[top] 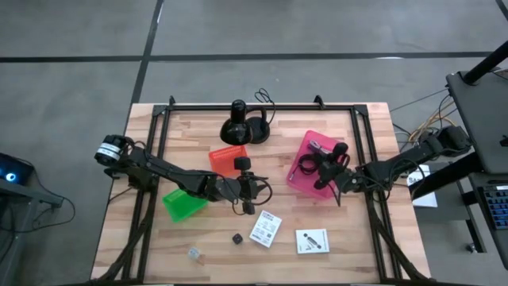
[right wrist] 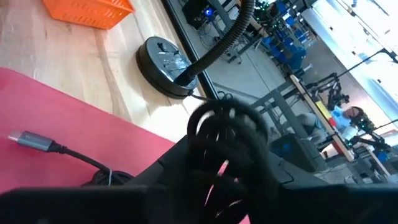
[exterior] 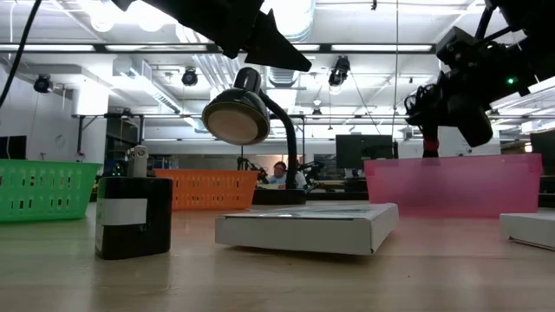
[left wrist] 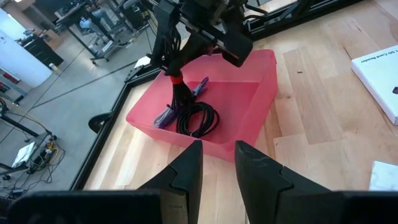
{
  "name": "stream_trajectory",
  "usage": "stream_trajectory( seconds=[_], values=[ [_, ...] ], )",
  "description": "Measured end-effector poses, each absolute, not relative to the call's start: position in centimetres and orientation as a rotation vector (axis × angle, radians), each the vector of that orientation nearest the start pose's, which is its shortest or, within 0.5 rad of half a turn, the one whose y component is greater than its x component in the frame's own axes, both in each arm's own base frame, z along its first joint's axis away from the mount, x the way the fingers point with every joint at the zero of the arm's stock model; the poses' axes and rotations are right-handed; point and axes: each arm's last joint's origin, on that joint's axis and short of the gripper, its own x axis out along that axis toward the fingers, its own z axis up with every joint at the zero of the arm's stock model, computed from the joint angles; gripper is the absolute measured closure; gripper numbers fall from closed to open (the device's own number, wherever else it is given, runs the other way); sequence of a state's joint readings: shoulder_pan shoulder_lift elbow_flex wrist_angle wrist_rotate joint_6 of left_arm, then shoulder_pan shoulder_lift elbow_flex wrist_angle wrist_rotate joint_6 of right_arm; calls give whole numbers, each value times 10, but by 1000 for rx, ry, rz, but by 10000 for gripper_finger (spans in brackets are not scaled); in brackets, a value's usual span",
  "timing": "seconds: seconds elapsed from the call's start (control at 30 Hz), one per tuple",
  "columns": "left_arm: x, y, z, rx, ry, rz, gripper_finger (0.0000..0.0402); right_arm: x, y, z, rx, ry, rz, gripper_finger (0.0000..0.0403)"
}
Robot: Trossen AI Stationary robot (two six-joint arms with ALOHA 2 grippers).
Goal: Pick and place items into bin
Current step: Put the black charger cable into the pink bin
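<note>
My right gripper (top: 337,176) hangs over the pink bin (top: 300,176) at the table's right, shut on the black coiled cable (left wrist: 198,118). A purple strap (left wrist: 166,114) lies in the bin beside the cable. My left gripper (left wrist: 217,167) is open at mid-table, pointing toward the bin with nothing between its fingers. Two white printed cards (top: 266,229) (top: 312,240), a tiny black cube (top: 236,237) and a small clear piece (top: 194,253) lie flat on the near part of the table. My right gripper has a loop of the cable (right wrist: 225,127) between its fingers, coming at it slanting down from the table's right. The cable hangs below the fingers past a red band (left wrist: 176,79), and its lower coils rest on the bin's floor. The fingers hide the place of contact.
A black round-based stand with a cord (top: 242,127) is at the far middle. An orange basket (top: 226,156) and a green basket (top: 184,204) sit beside my left arm. A grey plug on its cord (right wrist: 28,142) lies in the pink bin.
</note>
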State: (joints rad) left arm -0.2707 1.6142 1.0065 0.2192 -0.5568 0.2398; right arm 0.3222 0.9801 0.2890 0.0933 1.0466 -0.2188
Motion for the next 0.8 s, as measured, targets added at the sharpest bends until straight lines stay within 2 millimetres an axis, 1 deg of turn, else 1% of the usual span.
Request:
stream_trajectory(
  seconds=[0.23,0.37,0.47,0.57,0.8],
  values=[
    [344,-79,242,392,390,239,324,167,29,165,-594,556,-651,250],
    [344,-79,242,392,390,239,324,170,31,172,-583,540,-654,228],
    [344,-79,242,392,390,239,324,173,31,176,-568,525,-657,220],
    [344,-79,242,392,390,239,324,172,31,176,-568,528,-657,216],
    [344,-79,242,392,390,239,324,173,32,174,-654,572,-634,215]
  ],
)
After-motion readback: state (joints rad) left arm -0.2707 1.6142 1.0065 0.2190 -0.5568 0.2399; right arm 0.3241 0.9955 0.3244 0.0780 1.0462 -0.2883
